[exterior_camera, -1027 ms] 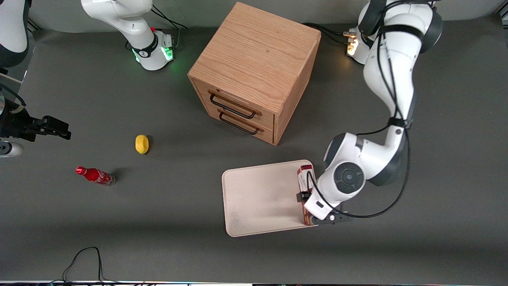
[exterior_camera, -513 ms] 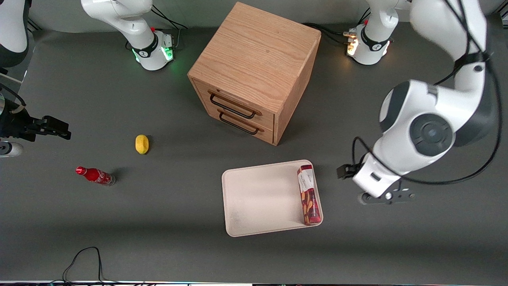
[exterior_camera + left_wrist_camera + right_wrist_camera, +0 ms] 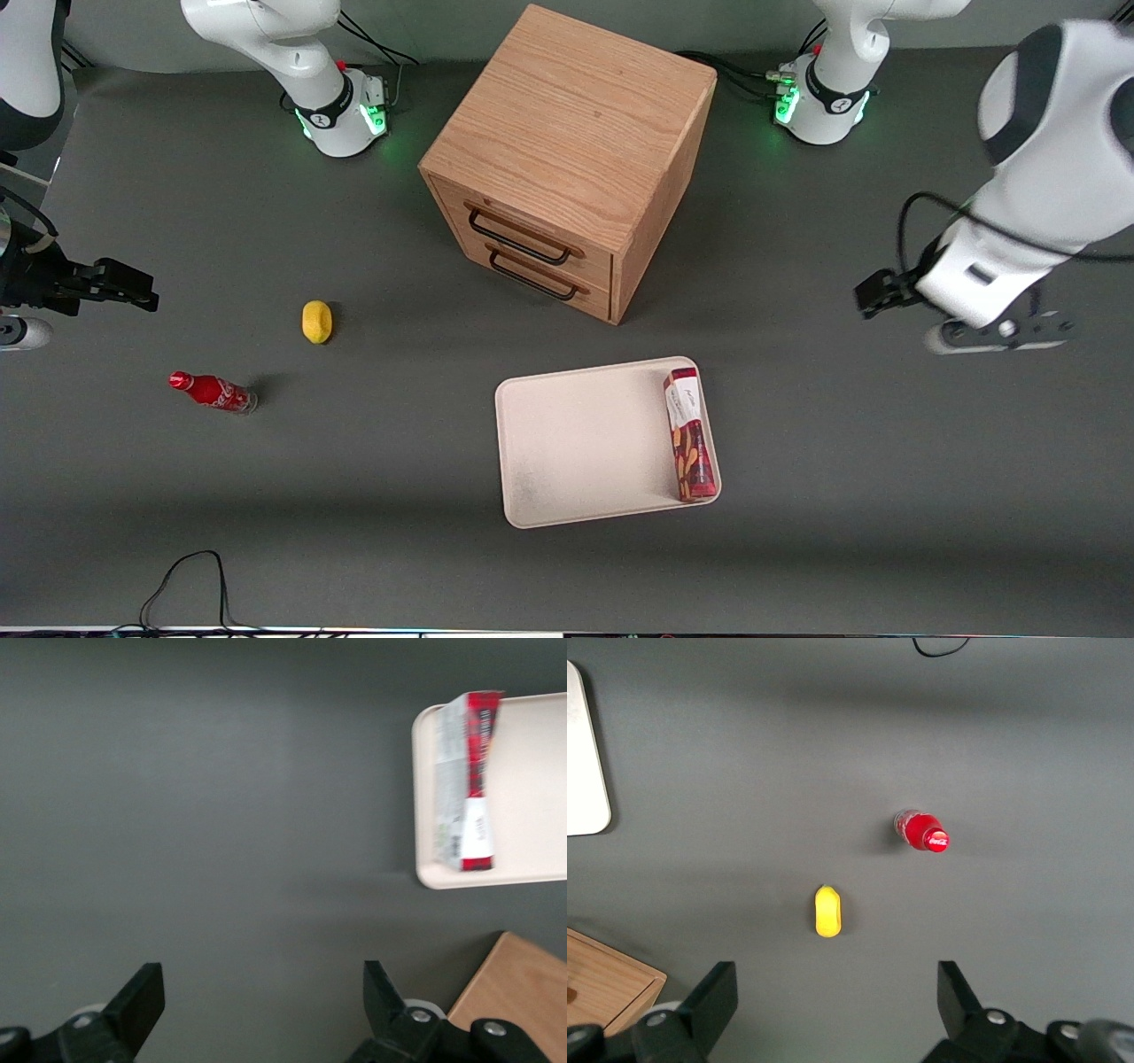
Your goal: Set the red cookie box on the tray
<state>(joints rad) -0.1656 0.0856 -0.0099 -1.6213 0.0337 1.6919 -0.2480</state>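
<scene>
Worktop (image 3: 266,496): dark grey matte sheet, carries everything.

Wooden drawer cabinet (image 3: 567,159): two drawers with dark handles, farther from the front camera than the tray.

Tray (image 3: 576,443): cream, low rim, flat on the worktop, near the cabinet and nearer the camera than it. Also in the left wrist view (image 3: 523,780).

Red cookie box (image 3: 689,434): lies flat inside the tray, along the short edge toward the working arm's end, close against that rim, white panel end pointing toward the cabinet. Wrist view shows it too (image 3: 465,784). It looks placed; task judged done or nearly so.

Handling, judged: a light cardboard carton, hollow, stiff along its length but the long faces would dent under a hard squeeze. Printed card is fairly smooth, so a slack pinch could slip. Best hold is across the narrow width near mid-length, so it doesn't tip; the ends are a worse bet. Sitting tight to the rim, one finger would have little room on that side.

End effector (image 3: 997,330): raised off the worktop, well apart from tray and box, toward the working arm's end. Fingers (image 3: 142,1001) spread wide apart, nothing between them, bare worktop below.

Yellow fruit-like object (image 3: 316,321) and small red soda bottle (image 3: 213,392): toward the parked arm's end, well apart from the tray, not task items.
</scene>
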